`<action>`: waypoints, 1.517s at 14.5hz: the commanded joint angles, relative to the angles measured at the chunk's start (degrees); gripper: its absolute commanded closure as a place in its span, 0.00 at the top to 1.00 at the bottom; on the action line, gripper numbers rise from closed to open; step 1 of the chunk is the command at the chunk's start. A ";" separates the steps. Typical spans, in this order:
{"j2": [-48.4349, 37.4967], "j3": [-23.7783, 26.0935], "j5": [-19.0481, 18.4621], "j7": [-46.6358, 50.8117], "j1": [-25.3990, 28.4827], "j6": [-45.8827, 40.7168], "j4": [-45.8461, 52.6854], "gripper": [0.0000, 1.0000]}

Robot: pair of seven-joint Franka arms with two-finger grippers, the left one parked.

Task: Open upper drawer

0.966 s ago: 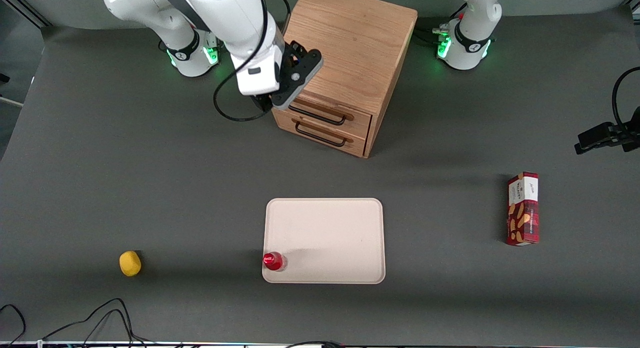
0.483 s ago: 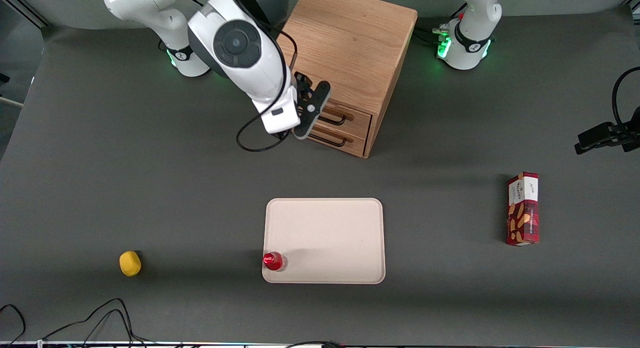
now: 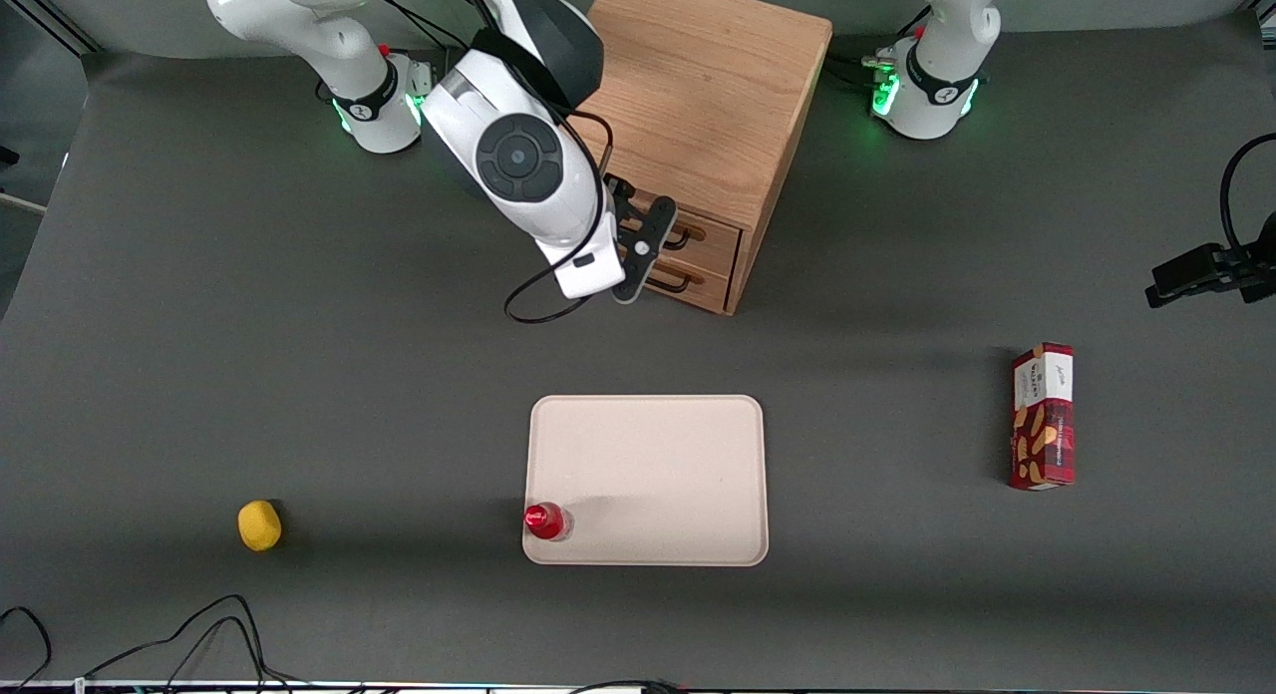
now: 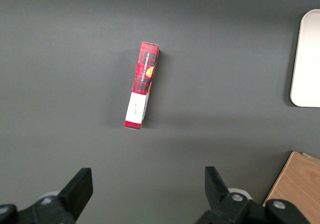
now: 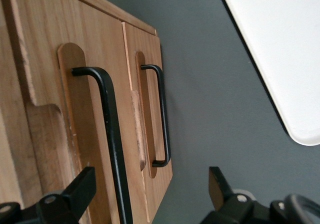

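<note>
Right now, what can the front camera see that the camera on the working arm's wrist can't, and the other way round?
Only the front view shows the lemon, the red bottle, the snack box and the cabinet top. Only the wrist view shows the upper drawer handle up close, with the open gripper just in front of it. Both show the two drawers, still closed, and the tray.

The gripper [image 3: 638,250] is hanging spread in front of the upper drawer [image 3: 698,237] — bare table is lying open between cabinet [image 3: 698,96] and tray [image 3: 648,415] — nothing is blocking there.
</note>
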 commanded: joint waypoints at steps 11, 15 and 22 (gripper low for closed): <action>2.66 1.57 -0.29 -3.12 -1.18 3.83 -1.49 1.00; 3.19 1.57 -1.43 -3.91 -1.89 4.54 -1.58 1.00; 3.98 1.48 -3.63 -5.66 -3.73 5.42 -1.32 1.00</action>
